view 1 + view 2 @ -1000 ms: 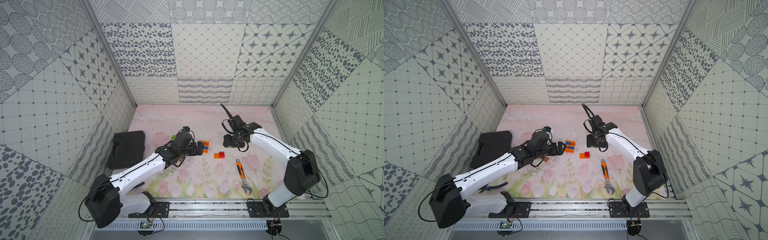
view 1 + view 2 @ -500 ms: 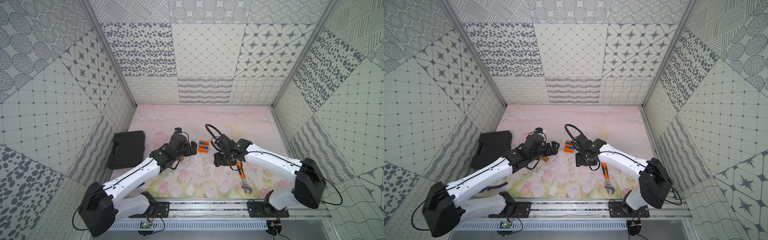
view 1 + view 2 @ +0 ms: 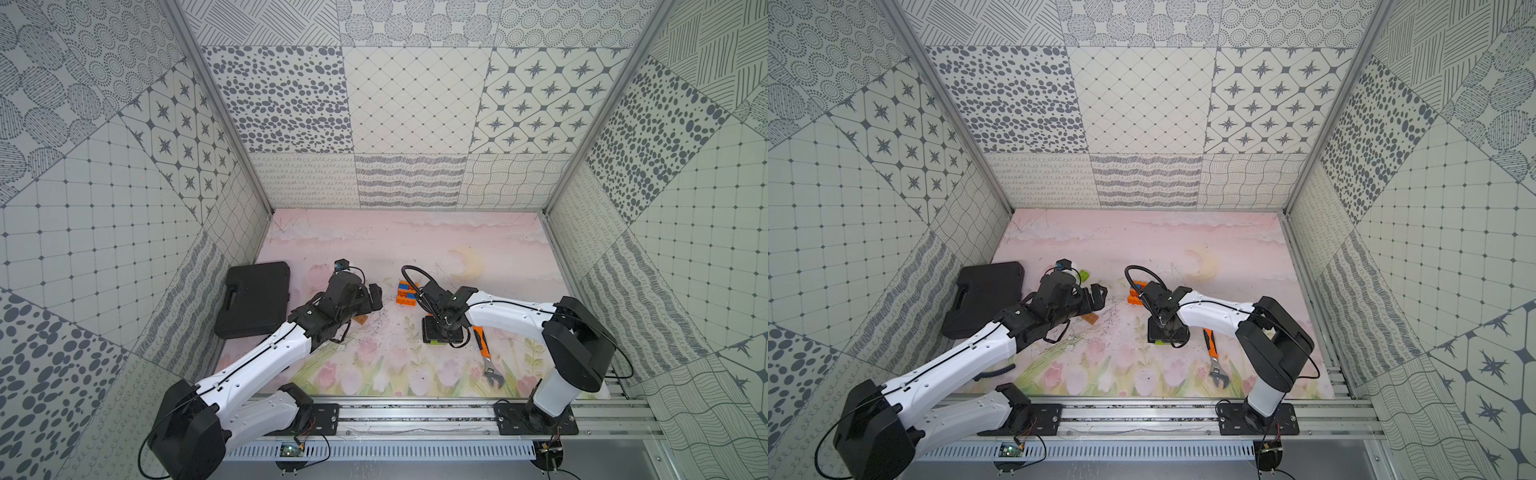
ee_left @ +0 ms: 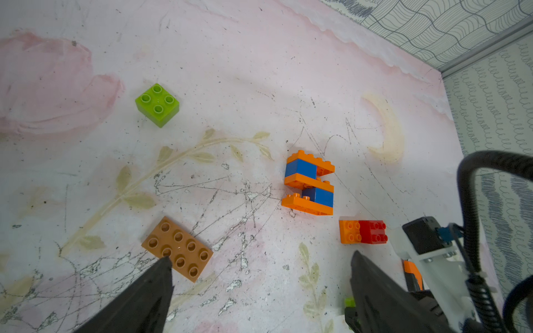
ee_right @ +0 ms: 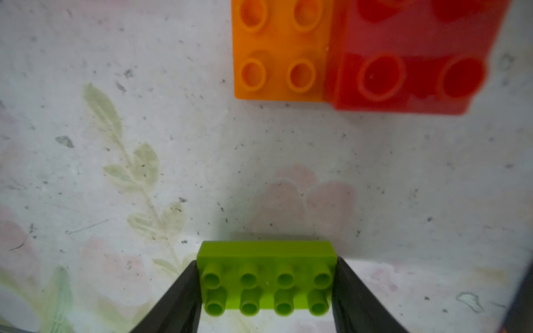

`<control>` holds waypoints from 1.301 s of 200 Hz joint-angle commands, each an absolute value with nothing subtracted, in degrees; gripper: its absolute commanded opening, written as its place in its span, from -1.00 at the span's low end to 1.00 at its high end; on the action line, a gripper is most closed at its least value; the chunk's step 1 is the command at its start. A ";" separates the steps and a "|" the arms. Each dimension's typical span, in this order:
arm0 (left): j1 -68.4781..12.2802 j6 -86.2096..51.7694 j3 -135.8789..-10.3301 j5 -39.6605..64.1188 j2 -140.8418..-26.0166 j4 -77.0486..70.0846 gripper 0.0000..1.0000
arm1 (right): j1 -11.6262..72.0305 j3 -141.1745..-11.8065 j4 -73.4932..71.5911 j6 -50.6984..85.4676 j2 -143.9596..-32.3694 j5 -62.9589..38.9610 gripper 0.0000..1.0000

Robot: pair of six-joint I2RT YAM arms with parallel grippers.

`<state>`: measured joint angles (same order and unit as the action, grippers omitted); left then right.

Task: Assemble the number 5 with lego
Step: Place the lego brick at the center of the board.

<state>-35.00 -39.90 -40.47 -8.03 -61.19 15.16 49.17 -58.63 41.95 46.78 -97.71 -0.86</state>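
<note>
At the far left a black case (image 3: 257, 300) lies against the wall, apart from the work; it appears simply to be kept out of the way. Next, the left gripper (image 4: 259, 288) is held well above the mat (image 3: 415, 241) with its jaws spread wide and nothing between them; one fingertip (image 4: 164, 266) overlaps the brown lego plate (image 4: 177, 248) in the left wrist view, though without touching it; the pose is judged to be a wait or an approach to that plate. A square lime lego brick (image 4: 157, 104) lies alone beyond it. Further right lies the orange and blue lego stack (image 4: 309, 183), already shaped like a 5 and laid on its side; just beside it an orange lego brick (image 5: 281, 50) and a red lego brick (image 5: 409, 54) are set touching. The right gripper (image 5: 266, 284) is pinched on an oblong lime lego brick (image 5: 266, 276), gripped by its short ends with the studs facing the camera, presumably so that it can be pressed onto another piece. An orange-handled wrench (image 3: 486, 353) lies at the right, unused.

Compared with a second ago, the right arm has been swung from near the stack toward the front of the mat and lowered; the left arm has been drawn back slightly; neither jaw opening has changed.
</note>
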 commanded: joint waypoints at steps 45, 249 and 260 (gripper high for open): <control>-31.42 -40.30 -42.94 -7.82 -64.58 19.96 0.99 | 49.52 -61.90 40.43 46.70 -101.53 0.80 0.46; -12.21 -58.30 -62.53 -0.54 -96.08 28.72 0.67 | 38.78 -51.46 26.12 43.71 -77.77 -0.83 0.98; -11.89 -60.35 -63.85 -0.54 -97.26 29.31 0.66 | 38.85 -51.22 25.45 44.16 -77.10 -0.79 0.98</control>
<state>-13.17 -51.68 -61.19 -0.62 -94.63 26.85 38.81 -52.27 30.26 42.15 -77.58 1.83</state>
